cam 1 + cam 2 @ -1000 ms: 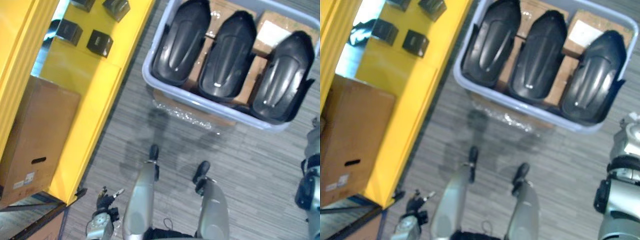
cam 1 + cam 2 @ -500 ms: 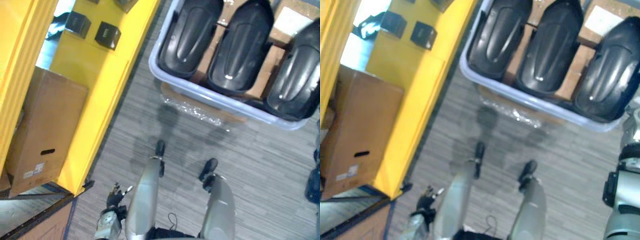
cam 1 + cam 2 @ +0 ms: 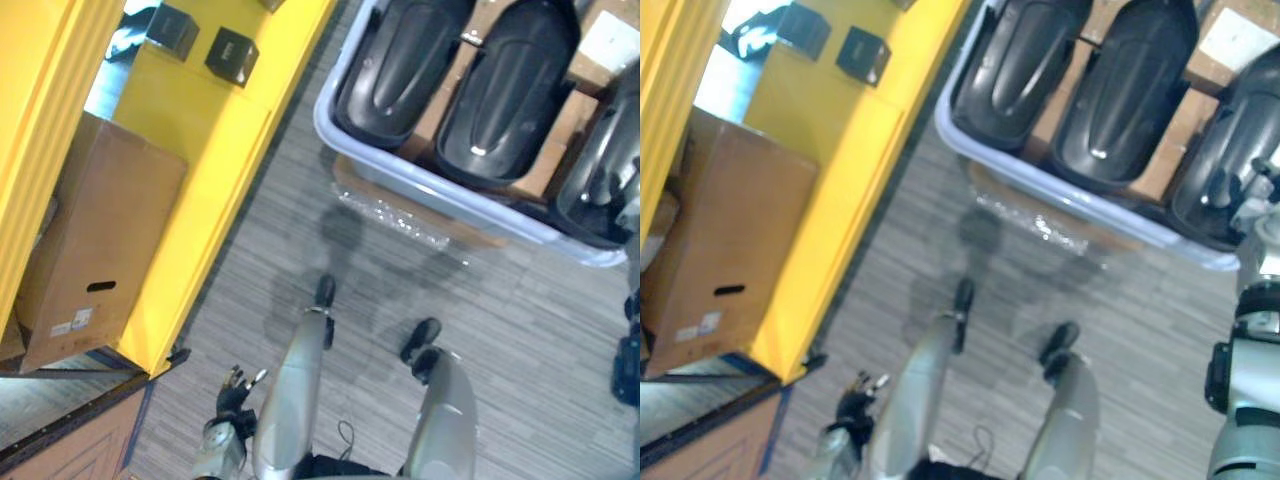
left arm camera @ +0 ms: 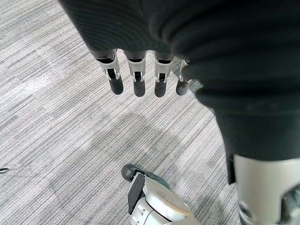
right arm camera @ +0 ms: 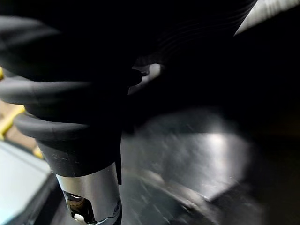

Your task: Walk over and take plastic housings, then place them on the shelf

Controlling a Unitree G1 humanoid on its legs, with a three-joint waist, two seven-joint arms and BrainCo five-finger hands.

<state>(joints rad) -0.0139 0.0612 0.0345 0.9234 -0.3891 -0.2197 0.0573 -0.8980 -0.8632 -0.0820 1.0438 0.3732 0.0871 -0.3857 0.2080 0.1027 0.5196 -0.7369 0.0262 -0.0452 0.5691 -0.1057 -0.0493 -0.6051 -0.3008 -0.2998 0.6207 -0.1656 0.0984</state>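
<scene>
Black plastic housings (image 3: 400, 60) lie ranked in a pale bin (image 3: 440, 190), far right, for easy lifting; left hand (image 4: 136, 75) hangs straight-fingered, empty; right hand (image 3: 1246, 192) hovers at the rightmost, grasp indiscernible.

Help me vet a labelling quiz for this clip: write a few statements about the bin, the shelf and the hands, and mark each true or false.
1. Three black plastic housings lie in the pale blue bin. True.
2. The left hand holds a housing. False: the left hand hangs with straight fingers above the grey carpet, holding nothing.
3. A cardboard box sits on the yellow shelf. True.
4. The bin stands on the yellow shelf. False: it stands off the shelf, beside it.
5. The right hand is at the rightmost housing. True.
</scene>
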